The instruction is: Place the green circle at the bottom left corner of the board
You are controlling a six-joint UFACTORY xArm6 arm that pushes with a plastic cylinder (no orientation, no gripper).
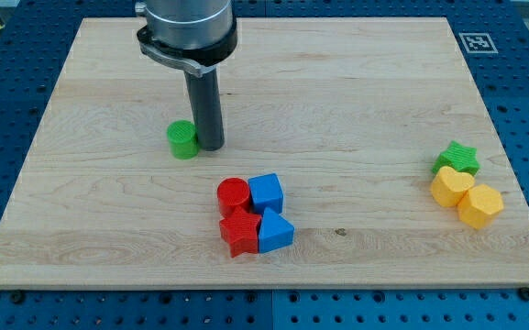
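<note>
Green circle (pixel 182 139) touching my tip (pixel 211 147) — left.

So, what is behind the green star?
Behind the green star only bare board shows. The star's lower edge is covered by the yellow heart.

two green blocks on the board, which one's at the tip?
The green circle, touching my tip on its left. The green star sits far off at the view's right, by the yellow blocks.

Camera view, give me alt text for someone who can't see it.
My tip rests against the view's right side of the green circle on a wooden board. Red and blue blocks cluster at bottom centre; a green star and two yellow blocks sit right.
</note>
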